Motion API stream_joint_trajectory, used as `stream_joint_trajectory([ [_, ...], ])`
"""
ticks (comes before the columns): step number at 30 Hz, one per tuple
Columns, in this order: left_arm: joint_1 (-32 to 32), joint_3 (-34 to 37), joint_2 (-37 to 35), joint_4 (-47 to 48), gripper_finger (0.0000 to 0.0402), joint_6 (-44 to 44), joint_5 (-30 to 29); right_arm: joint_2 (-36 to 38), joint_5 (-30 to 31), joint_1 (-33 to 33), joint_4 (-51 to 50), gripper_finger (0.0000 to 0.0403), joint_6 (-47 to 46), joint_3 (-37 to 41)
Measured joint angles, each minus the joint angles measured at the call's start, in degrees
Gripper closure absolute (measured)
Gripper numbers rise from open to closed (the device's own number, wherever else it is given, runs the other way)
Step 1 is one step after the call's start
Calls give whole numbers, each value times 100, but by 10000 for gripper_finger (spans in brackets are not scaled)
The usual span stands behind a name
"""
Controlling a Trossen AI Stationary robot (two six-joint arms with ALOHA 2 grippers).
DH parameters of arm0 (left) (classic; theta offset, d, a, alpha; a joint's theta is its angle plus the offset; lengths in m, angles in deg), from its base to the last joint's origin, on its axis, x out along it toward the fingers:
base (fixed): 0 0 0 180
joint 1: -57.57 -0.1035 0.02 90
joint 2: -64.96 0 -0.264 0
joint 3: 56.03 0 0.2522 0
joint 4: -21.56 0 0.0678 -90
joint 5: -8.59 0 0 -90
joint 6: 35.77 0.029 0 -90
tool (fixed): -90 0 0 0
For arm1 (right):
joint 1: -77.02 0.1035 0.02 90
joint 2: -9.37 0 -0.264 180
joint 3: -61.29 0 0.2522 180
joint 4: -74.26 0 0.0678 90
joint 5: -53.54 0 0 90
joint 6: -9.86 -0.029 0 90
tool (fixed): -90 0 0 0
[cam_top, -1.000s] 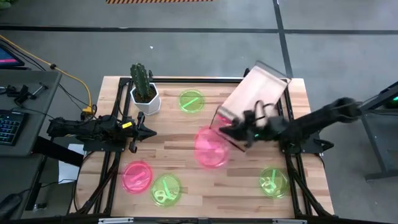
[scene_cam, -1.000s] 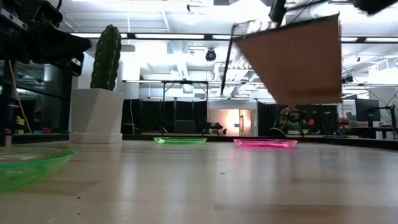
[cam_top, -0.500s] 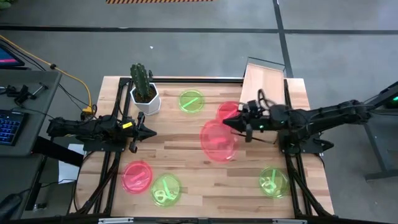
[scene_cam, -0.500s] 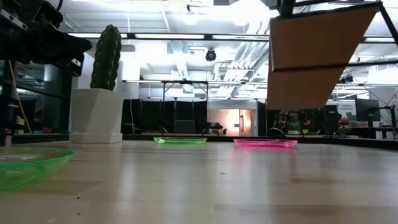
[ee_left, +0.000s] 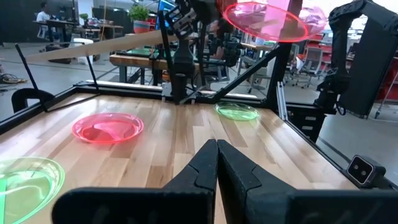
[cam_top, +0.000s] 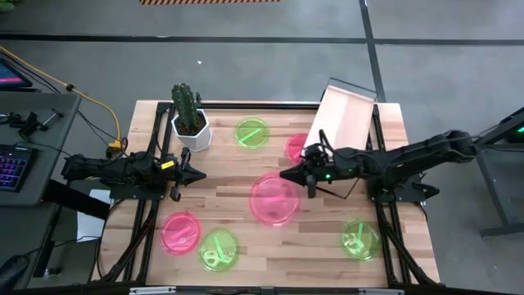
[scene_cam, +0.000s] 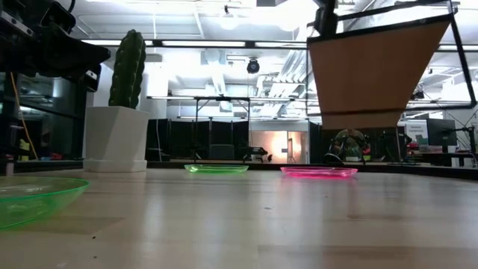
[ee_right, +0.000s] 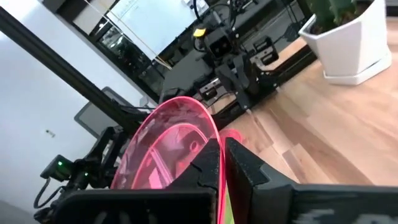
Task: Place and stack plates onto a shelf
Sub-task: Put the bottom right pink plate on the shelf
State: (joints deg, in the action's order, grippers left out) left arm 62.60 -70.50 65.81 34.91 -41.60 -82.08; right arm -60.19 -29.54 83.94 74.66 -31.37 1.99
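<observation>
At frame centre, our right pincer (cam_top: 288,174) pinches a pink plate (cam_top: 273,198) by its rim, aloft beside the raised shelf (cam_top: 344,121). It looks light, slick and flexible, so we favour rim grips. Left pincer (cam_top: 199,174) is pressed together.

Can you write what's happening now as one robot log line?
right gripper: shut on pink plate, raised mid-table | left gripper: shut, idle left | shelf: tilted

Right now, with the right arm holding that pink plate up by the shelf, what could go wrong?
The right gripper pinches the pink plate only at its rim, so it might slip. The shelf looks tilted, the arm close against its frame; it could tip or shed a plate.
</observation>
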Motion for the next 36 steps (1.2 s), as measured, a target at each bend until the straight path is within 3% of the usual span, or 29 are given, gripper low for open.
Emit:
stream_joint_trajectory([
  [22,0,0,0,-4,401,0,0,-2296,-500,2,1945,403,-297,11],
  [36,-1,0,0,-4,401,-1,0,-2595,-420,-18,2387,403,-241,0],
])
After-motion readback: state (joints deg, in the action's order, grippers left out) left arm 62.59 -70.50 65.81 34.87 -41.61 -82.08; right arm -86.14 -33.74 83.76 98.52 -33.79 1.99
